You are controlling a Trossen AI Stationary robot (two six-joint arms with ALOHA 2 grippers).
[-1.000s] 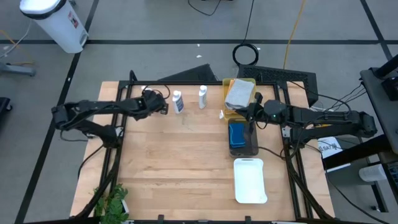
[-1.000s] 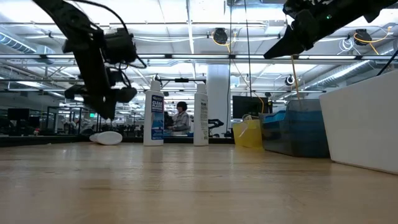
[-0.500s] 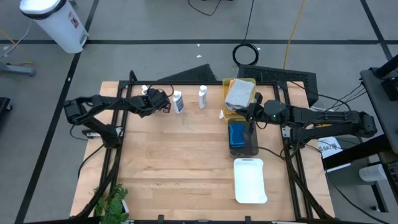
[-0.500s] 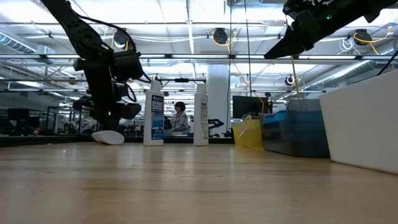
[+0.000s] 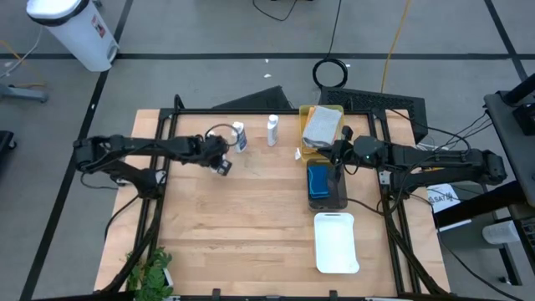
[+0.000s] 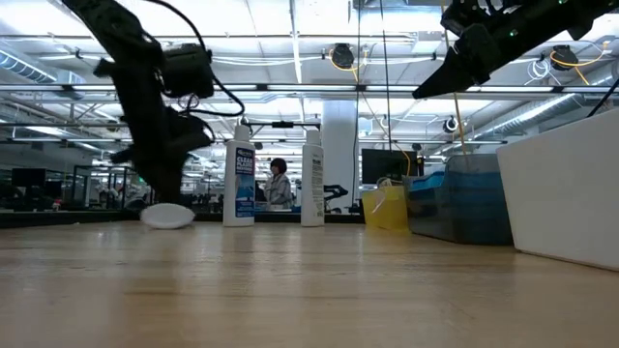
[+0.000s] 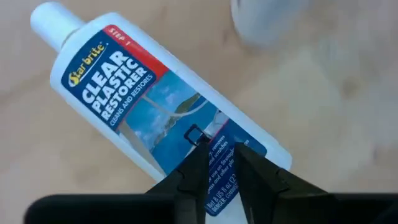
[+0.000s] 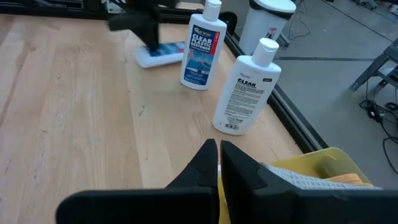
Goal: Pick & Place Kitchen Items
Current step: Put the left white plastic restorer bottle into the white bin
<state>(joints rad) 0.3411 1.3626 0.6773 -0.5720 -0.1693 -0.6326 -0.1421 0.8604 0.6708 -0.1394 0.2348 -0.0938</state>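
Bottle (image 7: 155, 118) lying flat on the table, left of the two upright bottles (image 5: 240, 136); the left gripper (image 5: 221, 160), narrowly parted and empty, has swung over it. Right gripper (image 5: 337, 155) stays clenched above the trays.

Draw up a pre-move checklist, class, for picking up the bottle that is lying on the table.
1. Lying bottle in sight of the left tool: ok, it lies flat with its label up, right in front of the tool.
2. Left tool's opening: not ok, the jaws stand only slightly apart, too narrow to span the bottle.
3. Bottle gripped: not ok, nothing is held.
4. Upright bottles and: ok, both are standing.
5. Right tool: ok, shut, empty and away from the bottles.
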